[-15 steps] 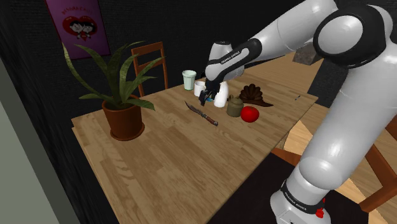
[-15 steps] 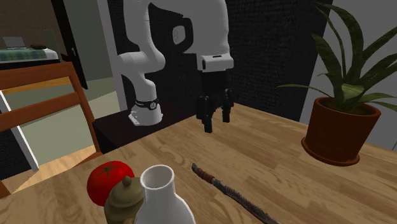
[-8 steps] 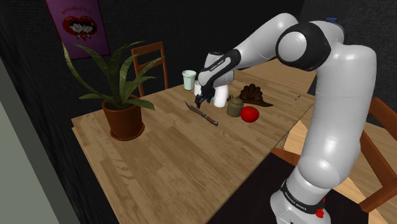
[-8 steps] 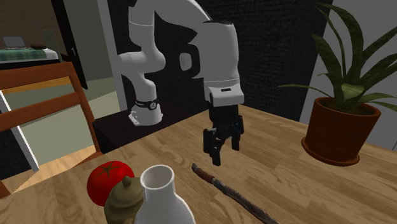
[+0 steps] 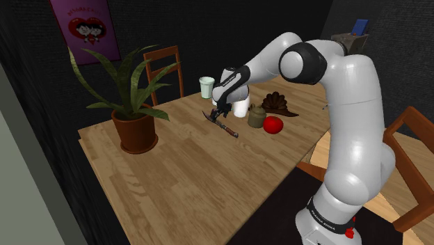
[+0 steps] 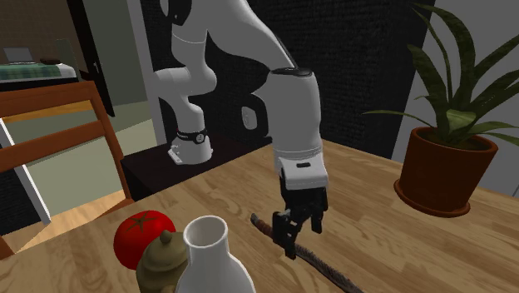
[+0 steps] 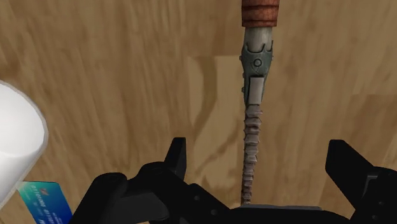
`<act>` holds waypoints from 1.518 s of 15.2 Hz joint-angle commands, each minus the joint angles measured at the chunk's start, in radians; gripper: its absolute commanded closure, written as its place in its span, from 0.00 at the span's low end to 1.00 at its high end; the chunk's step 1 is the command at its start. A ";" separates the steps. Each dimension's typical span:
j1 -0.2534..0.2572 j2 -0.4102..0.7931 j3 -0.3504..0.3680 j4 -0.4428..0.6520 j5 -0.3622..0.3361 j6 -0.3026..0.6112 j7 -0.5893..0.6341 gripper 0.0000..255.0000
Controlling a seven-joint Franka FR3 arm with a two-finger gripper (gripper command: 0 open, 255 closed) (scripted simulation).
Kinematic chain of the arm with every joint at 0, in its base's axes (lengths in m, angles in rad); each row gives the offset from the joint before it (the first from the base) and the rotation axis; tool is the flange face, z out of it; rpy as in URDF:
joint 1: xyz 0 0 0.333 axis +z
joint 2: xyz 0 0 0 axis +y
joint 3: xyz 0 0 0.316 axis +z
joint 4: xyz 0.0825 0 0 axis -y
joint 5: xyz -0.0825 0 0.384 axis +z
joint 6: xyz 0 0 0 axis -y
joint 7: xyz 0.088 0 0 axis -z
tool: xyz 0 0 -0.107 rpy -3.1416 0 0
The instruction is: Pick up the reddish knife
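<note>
The reddish knife (image 5: 224, 126) lies flat on the desk (image 5: 195, 181), at nine o'clock from the tomato (image 5: 272, 124). The hand (image 7: 261, 156) hangs released astride its blade, not gripping it. I'd say closing and lifting are yet to do.

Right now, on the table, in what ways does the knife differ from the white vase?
The knife lies flat; the vase stands upright. The knife is long, thin and dark with a reddish handle; the vase is white, round-bodied, with a narrow neck. The open hand hangs over the knife's blade, one finger on each side, while the vase stands aside, untouched. Both rest on the wooden table.
</note>
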 commanded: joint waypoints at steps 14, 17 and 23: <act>-0.004 0.044 0.006 -0.001 0.007 0.045 -0.005 1.00; -0.003 0.035 0.004 0.000 0.005 0.035 -0.004 1.00; 0.002 -0.022 -0.002 0.001 -0.003 -0.022 0.003 1.00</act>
